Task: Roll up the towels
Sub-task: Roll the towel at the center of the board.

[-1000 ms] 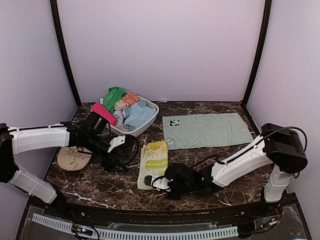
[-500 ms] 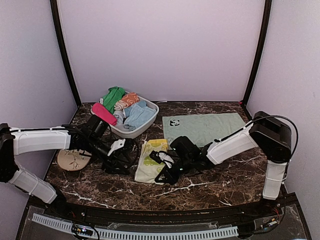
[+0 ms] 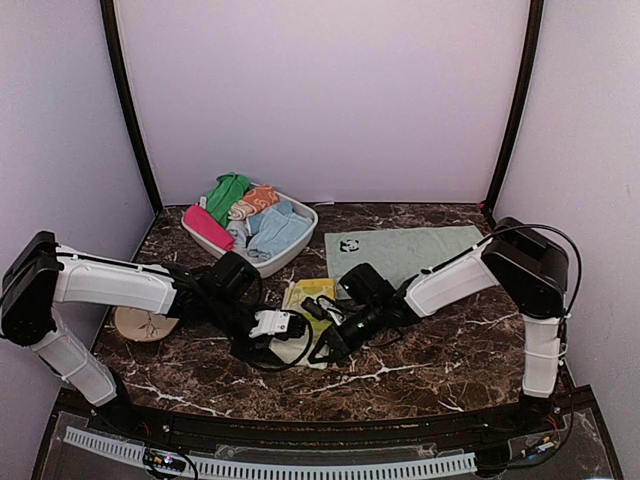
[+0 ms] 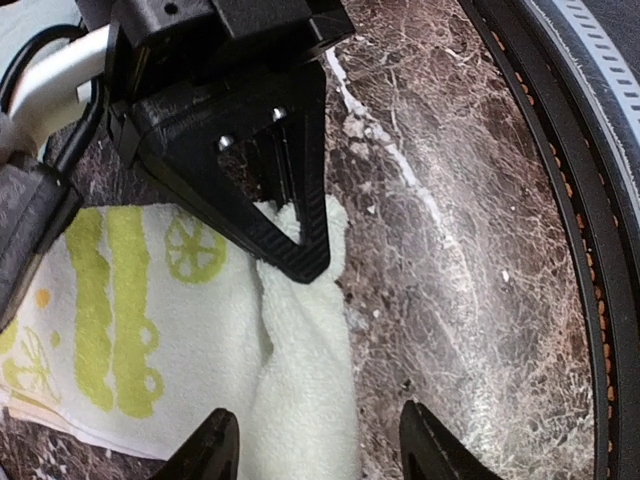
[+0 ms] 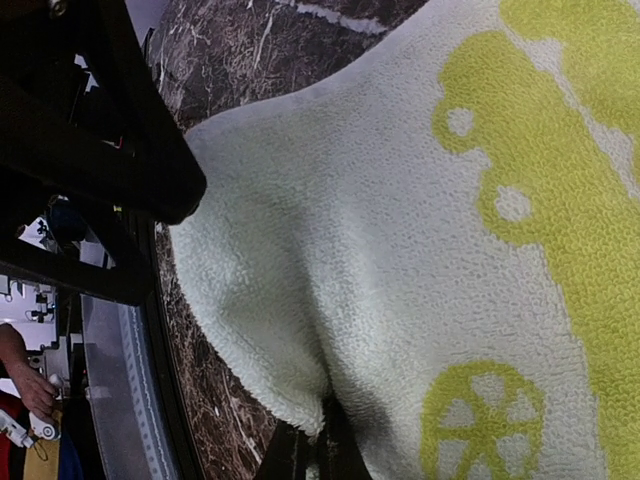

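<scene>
The yellow-lime patterned towel [image 3: 312,293] lies mid-table, its near end lifted and bunched. My right gripper [image 3: 320,338] is shut on that end's edge; in the right wrist view the pale cloth [image 5: 400,250] drapes from the gripper [image 5: 318,448]. My left gripper [image 3: 290,333] sits just left of it, open. Its fingertips [image 4: 215,450] straddle the folded towel corner [image 4: 300,380] without pinching it, and the right gripper [image 4: 300,262] is directly ahead. The pale mint towel [image 3: 415,252] with a panda patch lies flat at the back right. The hot-pink towel [image 3: 207,227] rests on the basket's left rim.
A white basket [image 3: 300,232] at the back left holds several crumpled towels in green, orange and blue. A tan round dish [image 3: 140,323] lies at the left, under the left arm. The table's raised front rail [image 4: 590,200] runs close to the grippers.
The right gripper has closed on the yellow-lime towel's near end. The left arm swung right from beside the basket to that end, its jaws narrowing.
</scene>
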`<state>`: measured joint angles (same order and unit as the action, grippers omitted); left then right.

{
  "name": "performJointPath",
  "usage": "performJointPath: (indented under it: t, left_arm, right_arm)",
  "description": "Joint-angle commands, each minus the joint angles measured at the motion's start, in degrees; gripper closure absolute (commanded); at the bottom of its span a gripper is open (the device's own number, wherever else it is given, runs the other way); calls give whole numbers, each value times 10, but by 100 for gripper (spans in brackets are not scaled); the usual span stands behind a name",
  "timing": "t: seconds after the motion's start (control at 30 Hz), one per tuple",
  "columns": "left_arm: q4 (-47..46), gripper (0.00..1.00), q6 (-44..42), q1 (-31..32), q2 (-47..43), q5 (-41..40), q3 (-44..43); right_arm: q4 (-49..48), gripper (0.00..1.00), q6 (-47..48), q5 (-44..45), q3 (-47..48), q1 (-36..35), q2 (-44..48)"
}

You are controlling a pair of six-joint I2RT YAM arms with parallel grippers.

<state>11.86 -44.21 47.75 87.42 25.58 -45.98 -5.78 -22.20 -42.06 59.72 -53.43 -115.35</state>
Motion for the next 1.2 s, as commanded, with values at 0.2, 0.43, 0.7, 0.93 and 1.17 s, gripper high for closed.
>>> performJointPath:
  t: [0.2,0.43,0.7,0.93,1.17]
  left_arm:
    - [1,49,-24,18,35,-29,-37]
    - [17,46,-15,26,44,-13,-39]
    - [71,100,41,-18,129,19,-92]
    - [134,100,71,-60,165,112,-137]
    - [217,100,70,-79,215,188,-181]
  right_arm:
    - [32,100,-42,-38,16,13,-11]
    - [40,100,-56,-42,29,15,-16]
    - [13,81,-53,11,-7,14,22]
    - [-16,61,-19,103,-73,15,107]
    - [-117,0,95,529,-224,-77,348]
